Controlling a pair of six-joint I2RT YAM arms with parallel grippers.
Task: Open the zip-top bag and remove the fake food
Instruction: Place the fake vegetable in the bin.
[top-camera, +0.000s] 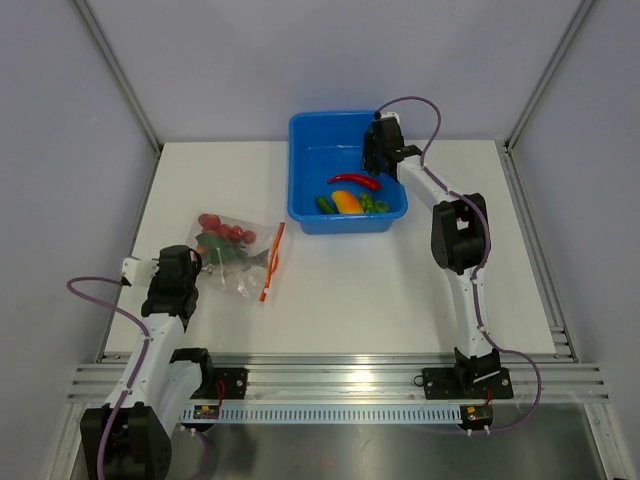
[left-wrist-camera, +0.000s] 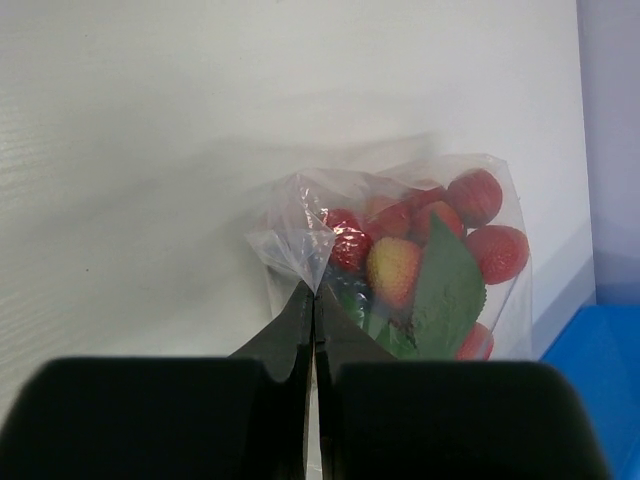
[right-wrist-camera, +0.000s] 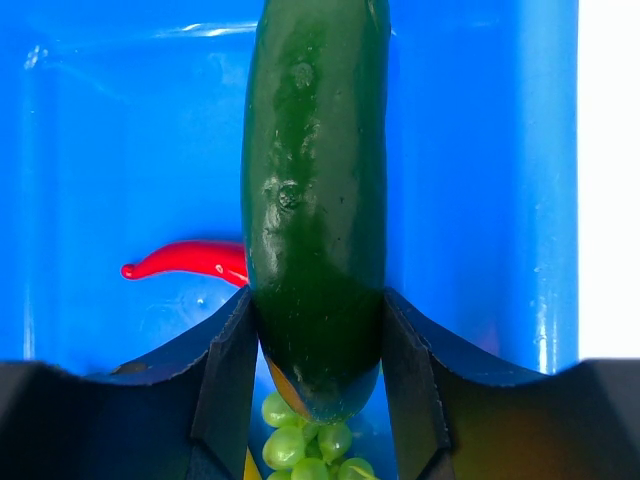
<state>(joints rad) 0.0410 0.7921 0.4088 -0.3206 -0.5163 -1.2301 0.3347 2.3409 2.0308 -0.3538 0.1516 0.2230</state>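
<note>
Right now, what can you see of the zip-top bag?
The zip-top bag is clear, crinkled plastic, lying on the table's left side. Its orange-red zip strip lines the edge nearer the blue tub. Red and yellow berries and a green leaf sit inside. The left gripper is shut on one corner.

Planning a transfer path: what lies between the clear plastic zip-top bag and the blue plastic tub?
Only bare white table, seen in the top view.

zip-top bag (top-camera: 240, 258): clear, crinkled, lies on table (top-camera: 400, 290), orange-red zip strip (top-camera: 272, 262) | inside: red and yellow balls (top-camera: 225, 232) | red chili (top-camera: 355, 181), orange-yellow pepper (top-camera: 347, 202): in blue tub (top-camera: 300, 160) | dark green vegetable (right-wrist-camera: 315, 200): smooth, above tub
</note>
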